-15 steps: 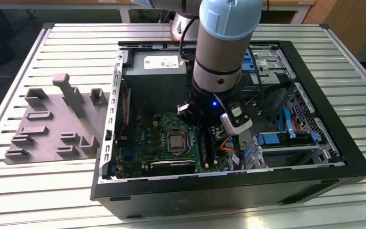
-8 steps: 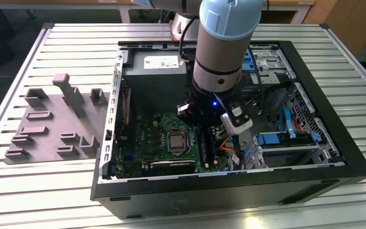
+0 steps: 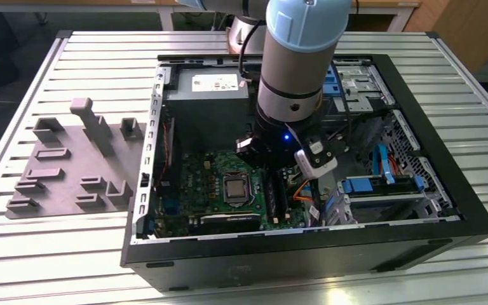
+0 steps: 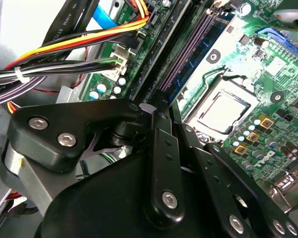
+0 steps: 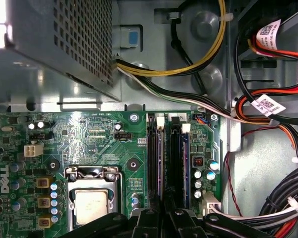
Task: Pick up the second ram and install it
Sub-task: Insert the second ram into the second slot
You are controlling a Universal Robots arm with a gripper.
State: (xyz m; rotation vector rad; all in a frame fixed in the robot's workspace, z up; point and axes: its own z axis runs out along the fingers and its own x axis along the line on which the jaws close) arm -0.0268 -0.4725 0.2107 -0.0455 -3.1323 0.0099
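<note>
Plainly, one arm (image 3: 299,57) is seen reaching down into one open black computer case (image 3: 447,210), which lies on the slatted metal desk (image 3: 23,267). On the exterior view's left, one grey holder plate (image 3: 66,165) rests on the desk beside the case; several raised blocks stand on it, and no stick can be made out in them.

Inside the case one green motherboard (image 5: 94,139) is laid flat. One processor socket (image 5: 92,198) is counted on it, with a bare silver chip in its frame, and long black memory slots (image 5: 174,163) run side by side next to the socket. One perforated metal power supply box (image 5: 64,44) sits at the far end of the case; bundles of yellow, black, red and orange cables (image 5: 188,54) are routed past the board's edge; one blue drive bracket (image 3: 371,186) is seen towards the exterior view's right.

The tool (image 5: 164,215) is lowered directly over the slots, just beside the socket. The second ram (image 5: 159,163) is seen edge-on as a thin blue-green strip standing upright in a slot; in the second wrist view it (image 4: 188,54) runs away from the tip of the tool (image 4: 161,106). A second similar blue strip (image 5: 185,163) is seen standing in a neighbouring slot. The tool is almost together; whether it is clamped on the stick cannot be told.
</note>
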